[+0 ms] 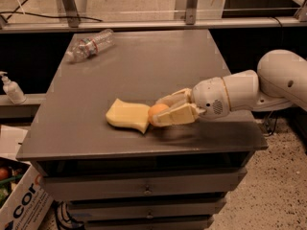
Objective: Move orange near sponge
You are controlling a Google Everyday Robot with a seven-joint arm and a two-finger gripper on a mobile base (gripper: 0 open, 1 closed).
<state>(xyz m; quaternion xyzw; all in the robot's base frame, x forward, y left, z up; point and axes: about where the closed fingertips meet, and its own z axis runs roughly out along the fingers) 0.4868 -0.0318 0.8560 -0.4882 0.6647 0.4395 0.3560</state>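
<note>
Contact appears to be made between a small, round, matte-skinned orange (155,112) and the right end of a pale yellow, wavy-edged foam sponge (125,115), which is laid flat near the front edge of the dark grey metal counter (144,66). The orange is just in front of the fingertips of the white two-finger gripper (160,111), reached in low from the right edge. A clear plastic bottle (90,44) is noted lying on its side by the far left corner.
</note>
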